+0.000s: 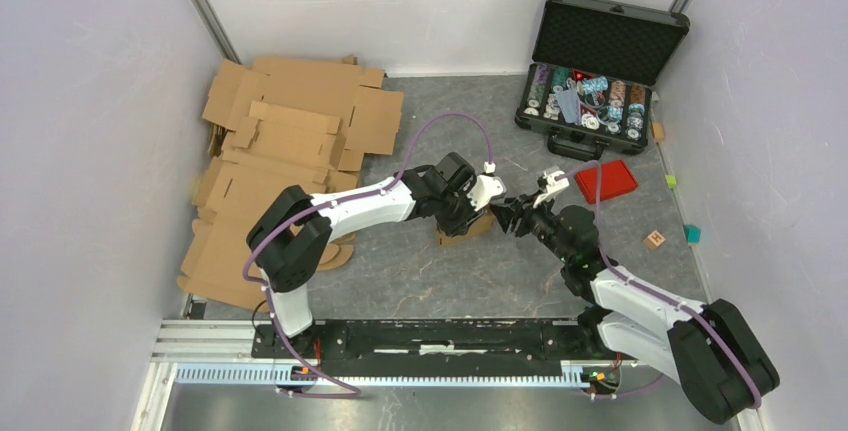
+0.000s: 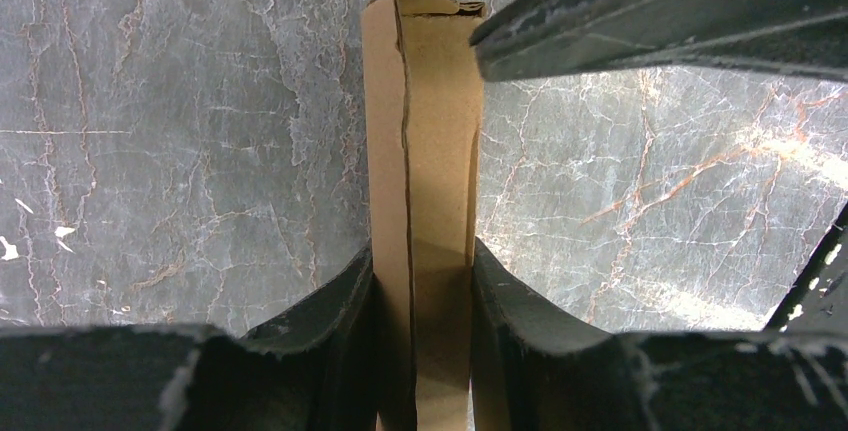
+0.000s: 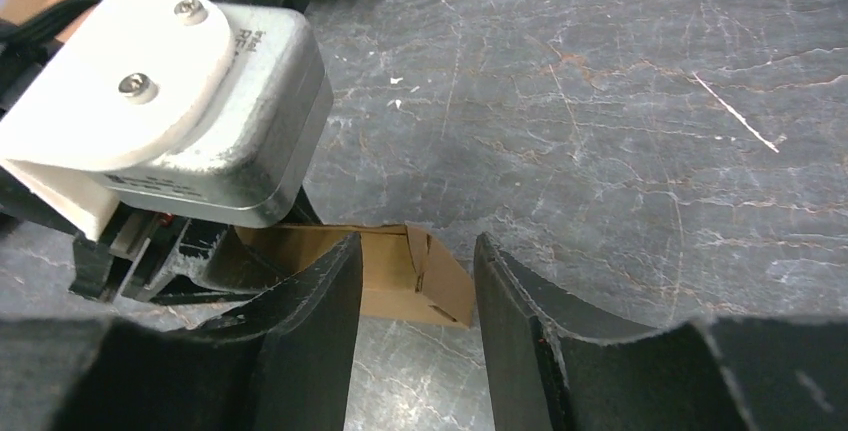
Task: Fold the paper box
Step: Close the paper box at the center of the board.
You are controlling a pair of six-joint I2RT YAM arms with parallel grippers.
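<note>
All three views show clamped box (image 2: 425, 101).

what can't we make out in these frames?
Top view: box mostly hidden under the left gripper and right gripper.
Left wrist: box's near end cut off by the bottom edge.
Right wrist: box's left part hidden behind the left gripper.
Top view: case contents too small to read.

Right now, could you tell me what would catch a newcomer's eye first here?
Mid-table, the left jaws clamp a small paper box while the right jaws stand open just beside it. A heap of cardboard sheets fills the far left; an open black case sits far right.
</note>
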